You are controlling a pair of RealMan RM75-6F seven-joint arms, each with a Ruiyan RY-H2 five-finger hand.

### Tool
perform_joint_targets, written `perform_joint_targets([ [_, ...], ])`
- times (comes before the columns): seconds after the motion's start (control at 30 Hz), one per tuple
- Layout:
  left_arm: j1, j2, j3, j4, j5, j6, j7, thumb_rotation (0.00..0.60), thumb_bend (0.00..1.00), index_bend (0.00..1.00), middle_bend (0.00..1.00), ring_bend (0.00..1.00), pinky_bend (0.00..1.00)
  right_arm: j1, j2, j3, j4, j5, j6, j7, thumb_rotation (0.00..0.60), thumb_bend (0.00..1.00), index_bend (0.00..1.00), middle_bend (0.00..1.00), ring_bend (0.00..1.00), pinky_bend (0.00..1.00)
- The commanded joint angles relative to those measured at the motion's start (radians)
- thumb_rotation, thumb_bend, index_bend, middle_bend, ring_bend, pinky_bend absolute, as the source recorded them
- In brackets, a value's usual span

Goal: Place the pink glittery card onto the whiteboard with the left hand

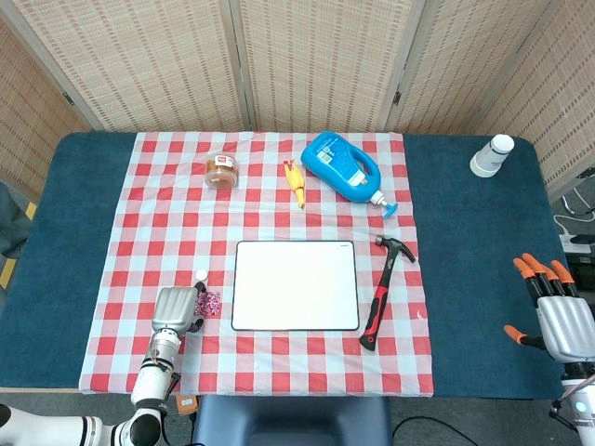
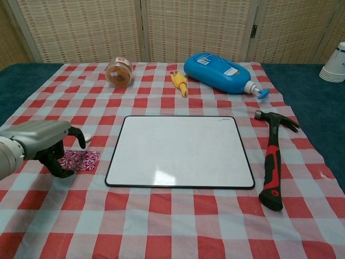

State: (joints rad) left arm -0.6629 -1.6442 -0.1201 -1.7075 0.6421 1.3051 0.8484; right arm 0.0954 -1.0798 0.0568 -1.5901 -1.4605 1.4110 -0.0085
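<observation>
The pink glittery card [image 2: 82, 160] lies flat on the checked cloth, just left of the whiteboard [image 2: 180, 151]. My left hand [image 2: 46, 144] arches over the card's left end. Its dark thumb touches down at the card's near left edge, and the fingers reach over the far side. In the head view the left hand [image 1: 175, 308] hides the left part of the card [image 1: 210, 303], which sits beside the whiteboard [image 1: 296, 284]. My right hand [image 1: 558, 314] hangs at the table's right edge, fingers spread and holding nothing.
A small white cap [image 1: 201, 275] sits just beyond the card. A hammer [image 2: 272, 162] lies right of the whiteboard. At the back are a blue bottle [image 2: 221, 70], a yellow rubber chicken [image 2: 179, 82], a jar [image 2: 119, 72] and stacked paper cups [image 1: 492, 155].
</observation>
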Motion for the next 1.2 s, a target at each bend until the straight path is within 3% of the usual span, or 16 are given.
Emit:
perform_joint_targets([
  [0.03,-0.002,0.003,-0.004,0.000,-0.003,-0.005,0.001,0.600,0.28,0.32,0.99,1.00,1.00,0.002,0.000,0.000,0.000,0.003,-0.005,-0.002,0.600,0.00,0.00,0.00,0.00,0.00],
  [1.2,-0.028,0.010,-0.017,0.035,-0.054,-0.067,-0.004,0.600,0.28,0.32,0.99,1.00,1.00,0.006,-0.003,0.005,-0.001,0.019,-0.016,-0.010,0.600,0.00,0.00,0.00,0.00,0.00],
])
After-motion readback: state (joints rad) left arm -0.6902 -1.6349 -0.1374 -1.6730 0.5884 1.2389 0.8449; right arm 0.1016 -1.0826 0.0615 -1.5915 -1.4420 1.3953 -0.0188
